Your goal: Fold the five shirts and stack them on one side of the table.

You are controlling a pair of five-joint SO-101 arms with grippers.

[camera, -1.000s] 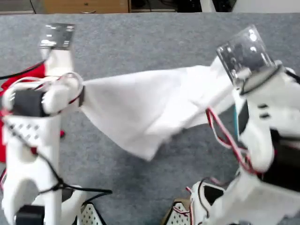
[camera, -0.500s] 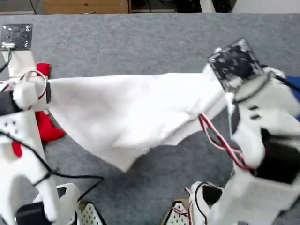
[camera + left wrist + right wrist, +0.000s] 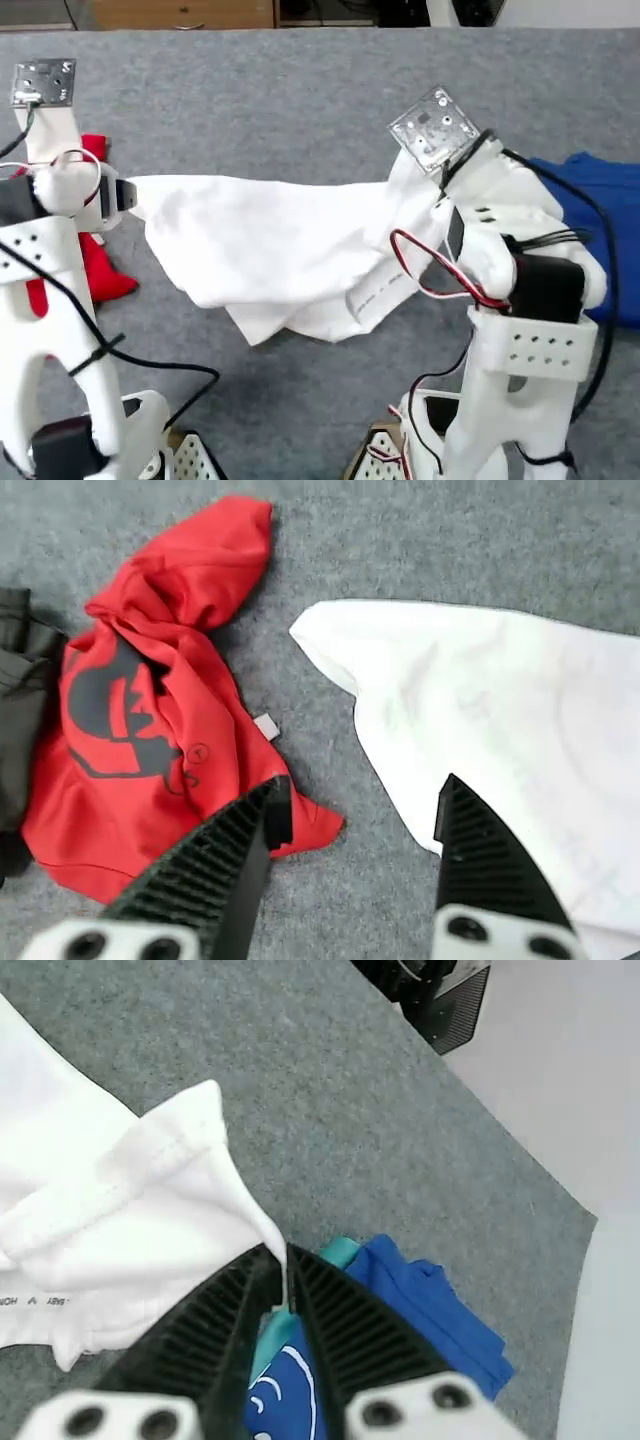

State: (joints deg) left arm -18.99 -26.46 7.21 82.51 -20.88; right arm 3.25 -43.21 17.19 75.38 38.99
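Tension matters: white shirt (image 3: pixel 270 250) lies rumpled beside the red shirt (image 3: pixel 150 710), hem pinched by the right end effector (image 3: pixel 279 1256), so the spread left end effector (image 3: pixel 365 785) should grip its adjoining corner.

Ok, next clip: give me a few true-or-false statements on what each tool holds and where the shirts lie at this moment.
1. The right tool is shut on an edge of the white cotton shirt. True.
2. The left tool grips the white cotton shirt. False: its jaws stand open with nothing between them, over the grey felt table cover.
3. The crumpled red shirt with a dark print lies beside the white cotton shirt, apart from it. True.
4. The blue shirt lies on top of the white cotton shirt. False: it lies on the grey felt table cover, off to one side of it.
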